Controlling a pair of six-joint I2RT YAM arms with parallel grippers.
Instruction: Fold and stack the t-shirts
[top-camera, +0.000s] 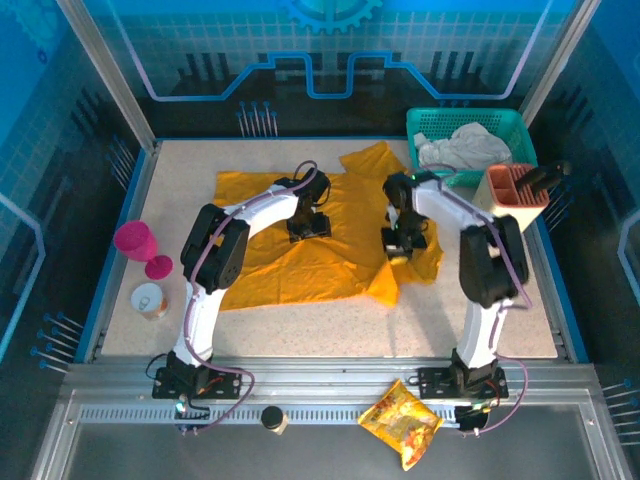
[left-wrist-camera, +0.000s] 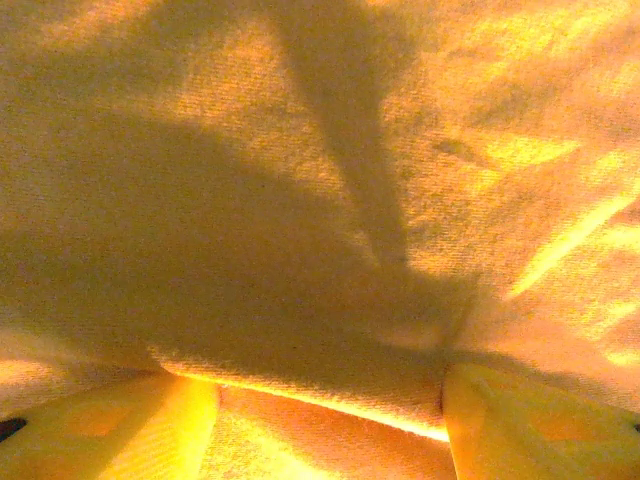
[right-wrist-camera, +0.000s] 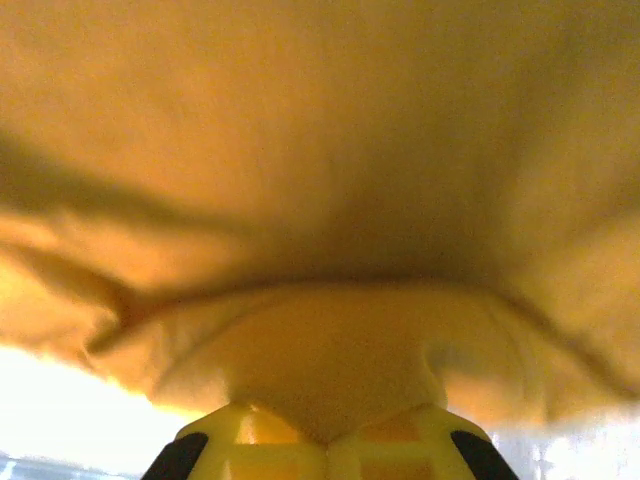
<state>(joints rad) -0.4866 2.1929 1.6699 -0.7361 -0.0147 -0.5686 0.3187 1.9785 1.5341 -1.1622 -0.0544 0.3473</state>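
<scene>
An orange-yellow t-shirt (top-camera: 300, 260) lies spread over the middle of the table, one sleeve bunched at the back (top-camera: 375, 160). My left gripper (top-camera: 308, 225) rests on the shirt's middle. Its fingers (left-wrist-camera: 110, 430) stand apart, and a folded edge of the cloth (left-wrist-camera: 300, 370) runs across the gap between them. My right gripper (top-camera: 400, 243) is at the shirt's right side. In the right wrist view its gripper (right-wrist-camera: 328, 430) is shut on a pinch of the t-shirt (right-wrist-camera: 320, 350), which bulges up above the closed tips.
A teal basket (top-camera: 430, 122) holding a white cloth (top-camera: 465, 148) stands at the back right, with an orange-brown holder (top-camera: 515, 187) beside it. A pink cup (top-camera: 135, 240) and small tub (top-camera: 150, 300) sit at the left. A snack packet (top-camera: 402, 422) lies on the front rail.
</scene>
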